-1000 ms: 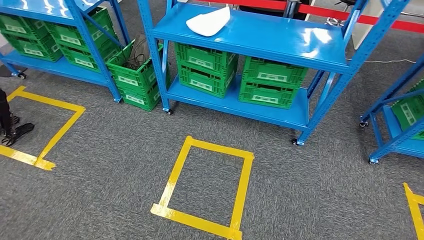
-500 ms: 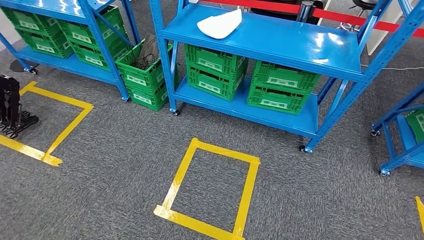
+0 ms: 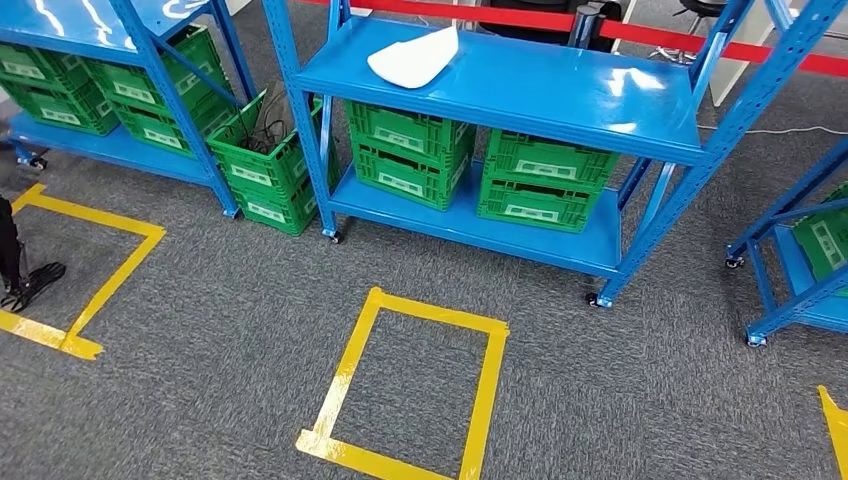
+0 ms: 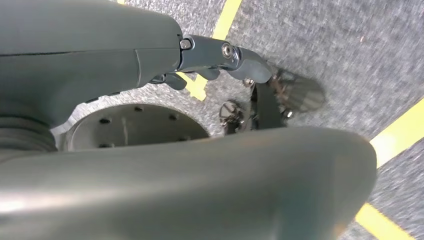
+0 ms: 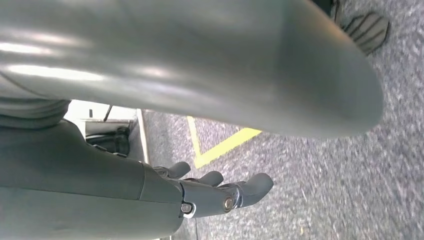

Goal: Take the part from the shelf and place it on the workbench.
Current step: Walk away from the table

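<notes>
The part (image 3: 415, 57) is a flat white curved piece lying on the top board of the middle blue shelf (image 3: 560, 85), near its left end, in the head view. My left hand (image 4: 220, 55) hangs by my side over the grey carpet, its fingers held loosely out with nothing in them. My right hand (image 5: 215, 192) hangs the same way, fingers apart and slightly bent, holding nothing. Both hands are far from the shelf.
Green crates (image 3: 410, 150) fill the shelf's lower board. A tilted green crate (image 3: 262, 160) stands on the floor between this shelf and the left shelf (image 3: 130, 150). Another blue shelf (image 3: 800, 270) stands at right. A yellow tape rectangle (image 3: 350, 350) marks the carpet ahead. A red barrier (image 3: 640, 35) runs behind.
The whole head picture has shifted between frames, so the camera has moved; shelves and part keep their places relative to each other.
</notes>
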### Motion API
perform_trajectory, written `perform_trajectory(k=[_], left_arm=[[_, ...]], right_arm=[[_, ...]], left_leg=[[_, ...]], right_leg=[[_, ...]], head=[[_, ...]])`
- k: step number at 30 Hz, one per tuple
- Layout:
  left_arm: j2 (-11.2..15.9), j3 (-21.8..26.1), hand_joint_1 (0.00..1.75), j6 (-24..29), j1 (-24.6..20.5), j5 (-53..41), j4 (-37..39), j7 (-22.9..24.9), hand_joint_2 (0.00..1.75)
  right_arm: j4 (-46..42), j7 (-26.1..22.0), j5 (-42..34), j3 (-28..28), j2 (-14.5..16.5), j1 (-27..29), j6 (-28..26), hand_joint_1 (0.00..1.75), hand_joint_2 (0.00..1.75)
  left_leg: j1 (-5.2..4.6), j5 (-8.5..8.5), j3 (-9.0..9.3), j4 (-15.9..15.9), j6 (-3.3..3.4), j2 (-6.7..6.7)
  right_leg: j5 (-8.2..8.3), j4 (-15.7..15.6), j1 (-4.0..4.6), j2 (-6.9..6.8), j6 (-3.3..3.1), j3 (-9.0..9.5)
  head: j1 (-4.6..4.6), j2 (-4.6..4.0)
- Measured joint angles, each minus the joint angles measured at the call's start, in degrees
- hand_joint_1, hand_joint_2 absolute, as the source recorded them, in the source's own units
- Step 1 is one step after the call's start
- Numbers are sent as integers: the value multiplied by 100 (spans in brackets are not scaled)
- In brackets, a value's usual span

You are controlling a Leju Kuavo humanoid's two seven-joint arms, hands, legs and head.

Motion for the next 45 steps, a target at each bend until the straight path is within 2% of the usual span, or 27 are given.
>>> perform_trajectory(k=[3, 4, 6, 7, 8, 9, 11, 13, 16, 18, 19, 21, 22, 23, 24, 26, 28, 31, 33, 35, 37, 38, 39, 41, 42, 43, 45], left_arm=[[20, 70, 0, -5, 5, 66, 8, -92, 0], [28, 84, 0, -7, 5, 70, 11, -105, 0], [45, 102, 0, -12, 8, 76, 19, -119, 0], [50, 112, 0, -15, 11, 79, 20, -119, 0], [51, 122, 0, -18, 16, 82, 21, -119, 0], [51, 133, 0, -19, 21, 84, 21, -118, 0], [51, 156, 0, -21, 27, 84, 23, -119, 0], [53, 176, 0, -23, 21, 84, 25, -120, 0], [56, 195, 0, -24, 10, 84, 26, -122, 0], [64, 207, 0, -24, 6, 67, 26, -127, 0], [68, 210, 0, -24, 6, 50, 27, -128, 0], [74, 209, 0, -22, 10, 7, 28, -122, 0], [79, 209, 0, -18, 13, -14, 28, -116, 0], [88, 208, 0, -12, 16, -31, 30, -103, 0], [101, 208, 0, -6, 18, -43, 33, -84, 0], [133, 208, 0, 19, 22, -54, 40, -21, 0], [154, 208, 0, 49, 18, -55, 45, 50, 0], [163, 208, 0, 80, 12, -43, 49, 90, 0], [162, 208, 0, 97, 14, -33, 50, 83, 0], [163, 209, 0, 109, 14, -24, 51, 73, 0], [167, 209, 0, 123, 13, -15, 52, 73, 0], [168, 209, 0, 131, 16, -12, 53, 76, 0], [169, 209, 0, 140, 20, -8, 54, 80, 0], [169, 209, 0, 149, 27, -4, 57, 87, 0], [168, 209, 0, 150, 25, -3, 57, 90, 0], [168, 210, 0, 149, 21, -3, 58, 91, 0], [168, 210, 0, 147, 8, -3, 58, 94, 0]], right_arm=[[-3, 20, -24, 30, 5, -18, -10, 0, 0], [-4, 23, -32, 36, 7, -15, -12, 0, 0], [-4, 27, -40, 40, 8, -4, -13, 0, 0], [-4, 28, -42, 42, 8, 2, -13, 0, 0], [-4, 28, -43, 44, 8, 7, -13, 0, 0], [-4, 29, -44, 48, 8, 13, -13, 0, 0], [-4, 30, -45, 58, 7, 22, -13, 0, 0], [-3, 30, -45, 69, 6, 16, -13, 0, 0], [-4, 29, -46, 79, 4, 9, -13, 0, 0], [-4, 26, -56, 83, 3, 13, -13, 0, 0], [-4, 21, -67, 84, 3, 15, -11, 0, 0], [-4, 14, -100, 86, 8, 18, 2, 0, 0], [-4, 13, -118, 86, 15, 18, 11, 0, 0], [-4, 13, -134, 86, 29, 19, 20, 0, 0], [-4, 9, -144, 86, 47, 21, 28, 0, 0], [-3, -9, -152, 86, 99, 32, 42, 0, 0], [0, -40, -139, 89, 145, 33, 48, 0, 0], [2, -66, -96, 112, 178, 17, 33, 0, 0], [-1, -65, -69, 124, 186, 2, 26, 0, 0], [-2, -61, -50, 129, 187, 0, 21, 0, 0], [-1, -54, -45, 134, 190, 10, 20, 0, 0], [-1, -46, -44, 138, 193, 15, 21, 0, 0], [0, -39, -43, 146, 197, 22, 21, 0, 0], [0, -27, -43, 166, 203, 35, 17, 0, 0], [1, -24, -43, 174, 204, 38, 14, 0, 0], [1, -22, -43, 182, 206, 35, 11, 0, 0], [1, -20, -43, 200, 208, 21, 9, 0, 0]], left_leg=[[37, 8, 52, -66, 75, -3], [46, 1, 68, -80, 97, -2], [41, -32, 88, -84, 124, -1], [40, -54, 105, -84, 127, -1], [40, -78, 130, -84, 124, -4], [42, -104, 167, -84, 116, -9], [44, -161, 232, -85, 85, -18], [32, -232, 254, -92, 22, -20], [47, -307, 321, -121, -84, -13], [55, -422, 294, 65, -126, -7], [54, -553, 177, 326, -136, -6], [49, -863, -256, 1081, -141, -4], [48, -933, -464, 1385, -142, -4], [47, -890, -596, 1516, -140, -4], [45, -725, -615, 1419, -132, -3], [35, -218, -388, 725, -93, -2], [15, 17, -111, 137, -56, 0], [-8, -33, 19, 13, 6, -7], [14, -36, 54, -34, 56, -8], [33, -56, 91, -68, 103, -5], [30, -101, 121, -70, 130, -5], [29, -131, 152, -70, 133, -8], [28, -164, 196, -70, 131, -14], [27, -237, 299, -73, 113, -29], [20, -277, 337, -76, 93, -32], [16, -310, 346, -80, 67, -34], [18, -353, 348, -100, 4, -28]], right_leg=[[-168, 251, -19, -8, 102, -69], [-315, 554, -34, -12, 136, -219], [-611, 1347, -68, -15, 189, -690], [-655, 1629, -84, -16, 207, -891], [-579, 1704, -97, -17, 218, -993], [-388, 1544, -106, -18, 220, -978], [105, 779, -114, -25, 195, -719], [317, 220, -91, -29, 134, -500], [277, 103, -54, -19, 14, -389], [291, 35, -68, -24, -62, -261], [296, 5, -80, -30, -96, -202], [266, 0, -69, -38, -141, -165], [242, 1, -61, -35, -151, -147], [211, 3, -54, -28, -154, -116], [174, 4, -49, -21, -150, -71], [84, 6, -45, -10, -121, 18], [-14, 16, -29, -6, -62, 54], [-80, -5, -34, -5, 36, 83], [-167, 130, -44, -10, 102, 50], [-413, 702, -65, -16, 166, -254], [-623, 1449, -89, -18, 205, -741], [-596, 1639, -95, -18, 212, -909], [-449, 1618, -98, -18, 211, -978], [76, 995, -95, -20, 174, -834], [262, 639, -82, -23, 139, -710], [362, 366, -65, -25, 101, -586], [327, 190, -23, -23, 30, -456]], head=[[38, 0], [70, 0], [129, 0], [143, 0], [155, 0], [172, 0], [221, 0], [252, 0], [240, 0], [212, 0], [181, 0], [106, 0], [78, 0], [58, 0], [38, 0], [-2, 0], [-32, 0], [-27, 0], [-2, 0], [63, 0], [114, 0], [128, 0], [144, 0], [191, 0], [210, 0], [225, 0], [223, 0]])
